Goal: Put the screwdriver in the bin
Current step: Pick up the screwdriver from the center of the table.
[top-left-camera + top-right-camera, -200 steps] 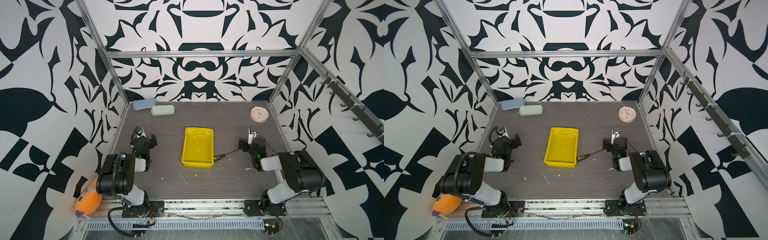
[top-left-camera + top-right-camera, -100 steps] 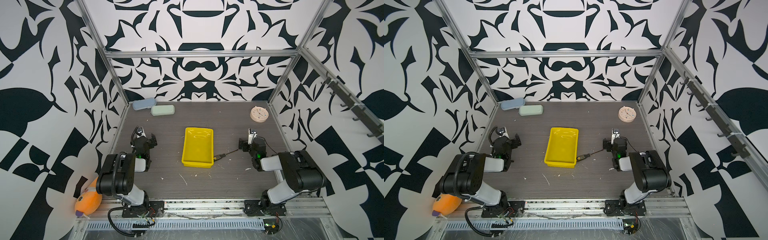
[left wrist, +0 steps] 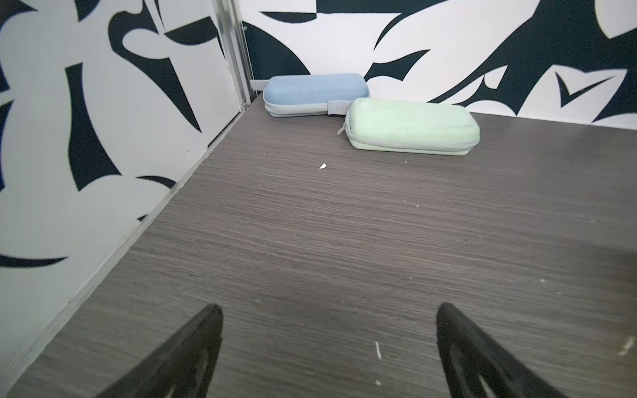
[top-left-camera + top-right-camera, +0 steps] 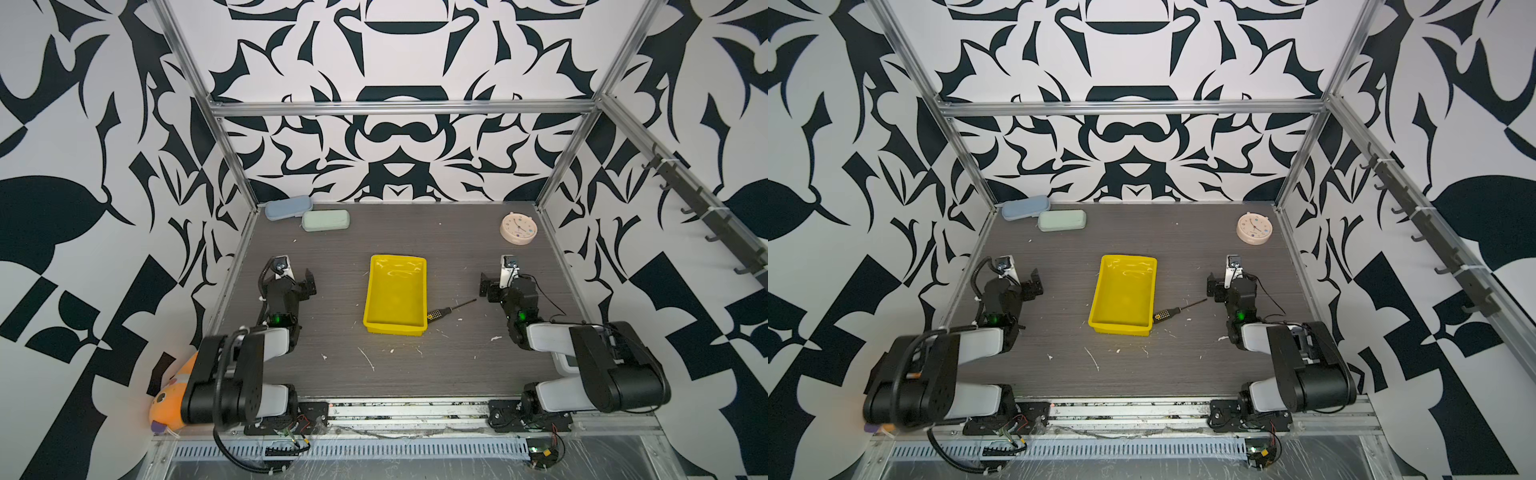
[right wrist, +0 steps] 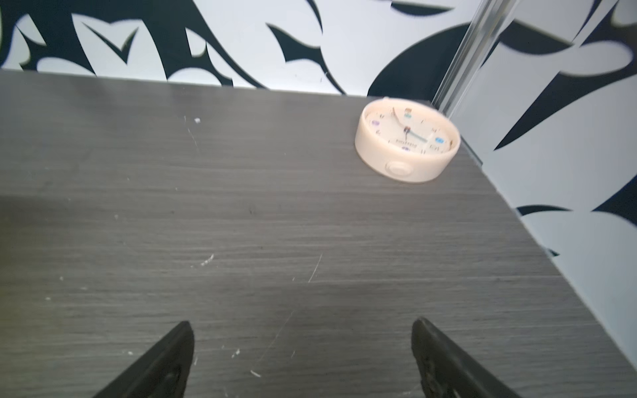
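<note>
Yellow plastic makes the bin (image 4: 395, 293) easy to find in both top views, near the middle of the dark wood-grain desk (image 4: 415, 241). The screwdriver (image 4: 451, 308) lies flat on the desk outside the bin, at the bin's near right corner. Its black-and-yellow handle is close against the bin's outer wall, though contact cannot be made out, and its thin shaft slants away from the bin toward the right arm. The right jaws stand wide apart and hold nothing, just past the shaft's tip on the side away from the bin; the right wrist view shows bare desk between them. The left jaws, well apart from the bin on its left side, are likewise spread and grip nothing. Beyond the bin, by the back wall, lie a blue case (image 4: 289, 207) and a green case (image 4: 325, 220) to the left and a cream clock (image 4: 518, 228) to the right.
</note>
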